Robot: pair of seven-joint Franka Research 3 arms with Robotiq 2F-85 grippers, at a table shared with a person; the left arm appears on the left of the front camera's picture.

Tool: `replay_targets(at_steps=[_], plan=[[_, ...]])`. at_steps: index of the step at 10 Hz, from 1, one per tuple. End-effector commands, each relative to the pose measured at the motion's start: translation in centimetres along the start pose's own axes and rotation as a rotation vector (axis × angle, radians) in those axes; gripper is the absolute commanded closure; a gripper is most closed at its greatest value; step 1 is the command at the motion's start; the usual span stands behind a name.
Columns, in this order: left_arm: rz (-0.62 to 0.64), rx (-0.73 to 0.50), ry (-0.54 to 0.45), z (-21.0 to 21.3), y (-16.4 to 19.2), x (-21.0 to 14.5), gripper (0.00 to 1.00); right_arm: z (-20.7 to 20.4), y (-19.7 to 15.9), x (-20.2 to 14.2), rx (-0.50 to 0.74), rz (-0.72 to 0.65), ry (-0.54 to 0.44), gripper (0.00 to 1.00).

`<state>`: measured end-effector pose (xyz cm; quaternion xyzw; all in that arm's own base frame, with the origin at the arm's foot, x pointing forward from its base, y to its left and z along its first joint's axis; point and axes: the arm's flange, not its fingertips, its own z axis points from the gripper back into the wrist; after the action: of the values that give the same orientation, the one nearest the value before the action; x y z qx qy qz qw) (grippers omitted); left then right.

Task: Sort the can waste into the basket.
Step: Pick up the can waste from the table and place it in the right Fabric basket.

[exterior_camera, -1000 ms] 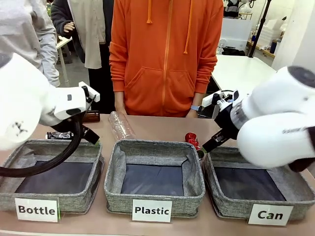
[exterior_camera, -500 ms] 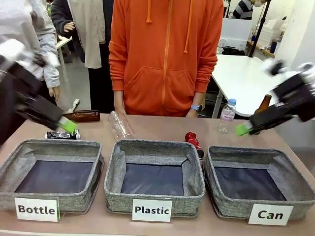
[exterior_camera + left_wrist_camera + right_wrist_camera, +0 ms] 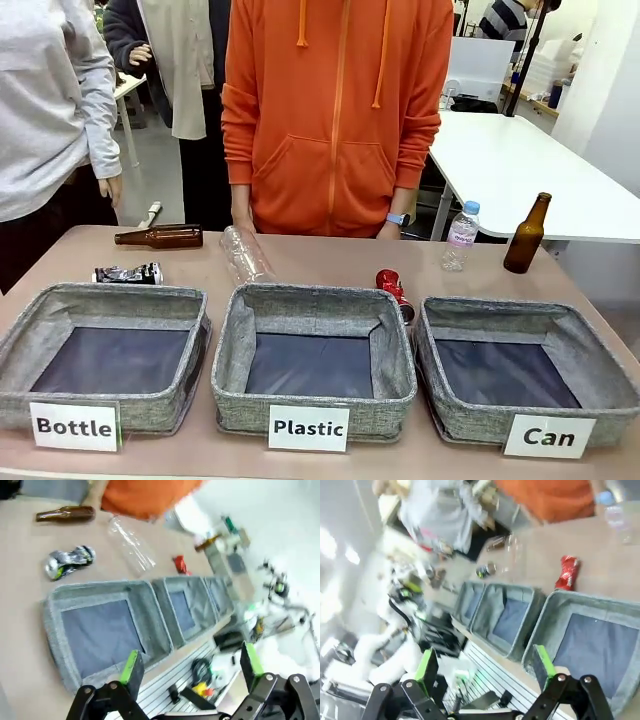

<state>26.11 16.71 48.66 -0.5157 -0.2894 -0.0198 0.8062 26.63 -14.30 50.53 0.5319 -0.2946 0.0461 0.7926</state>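
The shiny red crushed can (image 3: pixel 393 287) lies on the table just behind the gap between the middle and right baskets. The silver-and-black crushed can (image 3: pixel 127 273) lies behind the left basket. The grey basket labelled "Can" (image 3: pixel 500 312) stands at the front right, with nothing in it. In the left wrist view my left gripper (image 3: pixel 191 662) is open, high above the baskets, with the silver can (image 3: pixel 70 562) and red can (image 3: pixel 180 564) far below. My right gripper (image 3: pixel 485 664) is open too, high over the Can basket (image 3: pixel 580 602) and the red can (image 3: pixel 567 572).
Baskets labelled "Bottle" (image 3: pixel 110 295) and "Plastic" (image 3: pixel 310 295) stand left and middle. A brown bottle (image 3: pixel 160 237) and a clear plastic bottle (image 3: pixel 244 255) lie behind them. A small water bottle (image 3: pixel 461 236) and an upright brown bottle (image 3: pixel 526 233) stand far right. A person in orange stands at the far edge.
Both arms have risen up and out of the front view, the left one to the left, the right one to the right. Cans, bottles and baskets have stayed put.
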Motion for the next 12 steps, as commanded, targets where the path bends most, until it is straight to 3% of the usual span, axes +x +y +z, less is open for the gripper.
replay_targets(at_steps=[1,3,5,6,12], plan=[[0.12,-0.054,-0.147,0.6,4.0,-2.0,0.0,1.2,-3.8,-3.5,0.075,-0.059,-0.121,0.0],[0.249,-0.069,-0.324,0.0,4.6,-5.1,0.0,4.1,-7.4,-5.0,0.066,-0.188,-0.262,0.0],[0.271,-0.044,-0.373,-3.1,3.0,-6.2,0.0,4.4,-9.4,-5.7,0.026,-0.262,-0.333,0.0],[0.283,-0.047,-0.314,4.7,7.1,-1.5,0.0,6.7,-8.3,-3.8,0.05,-0.212,-0.259,0.0],[0.283,-0.047,-0.314,4.7,7.1,-1.5,0.0,6.4,-8.3,-3.9,0.041,-0.243,-0.234,0.0]])
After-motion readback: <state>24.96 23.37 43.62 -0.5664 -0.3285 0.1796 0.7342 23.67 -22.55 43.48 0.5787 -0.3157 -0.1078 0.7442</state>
